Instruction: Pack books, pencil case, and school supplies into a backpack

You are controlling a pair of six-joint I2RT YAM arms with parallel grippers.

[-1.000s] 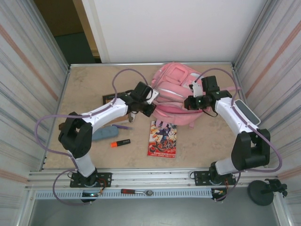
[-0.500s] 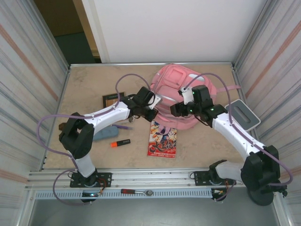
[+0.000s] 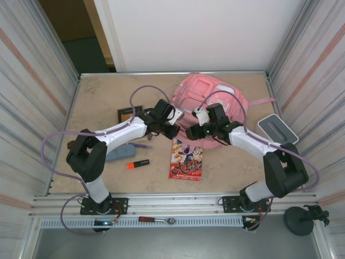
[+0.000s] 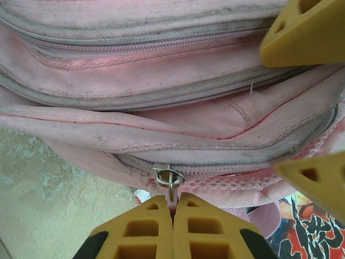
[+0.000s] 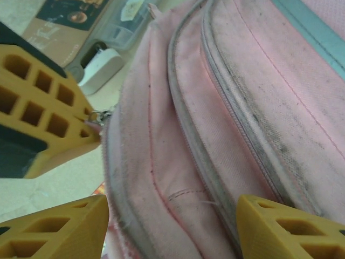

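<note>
Since a second ago the right arm has swung in from the backpack's right side to its near edge, and the backpack (image 3: 211, 90) has shifted and looks rounder. Left end effector (image 4: 172, 208) is closed tight, fingertips pinched on the metal zipper pull (image 4: 168, 178) at the lowest zip of the bag's front. Right end effector (image 5: 172, 226) is wide open, with its jaws on either side of the pink front panel and holding nothing; contact with the fabric is unclear. In the top view the two end effectors sit just beside each other at the bag's near edge. The backpack lies at the far middle of the surface (image 3: 97, 102). Red comic (image 3: 186, 158) lies just in front of it, tan book (image 3: 129, 114) to the left behind the left arm. Pencil case (image 3: 119, 153), purple pen (image 3: 143, 145) and orange-black marker (image 3: 138, 163) lie near the left arm. Grey-white box (image 3: 277, 129) is at the right.
</note>
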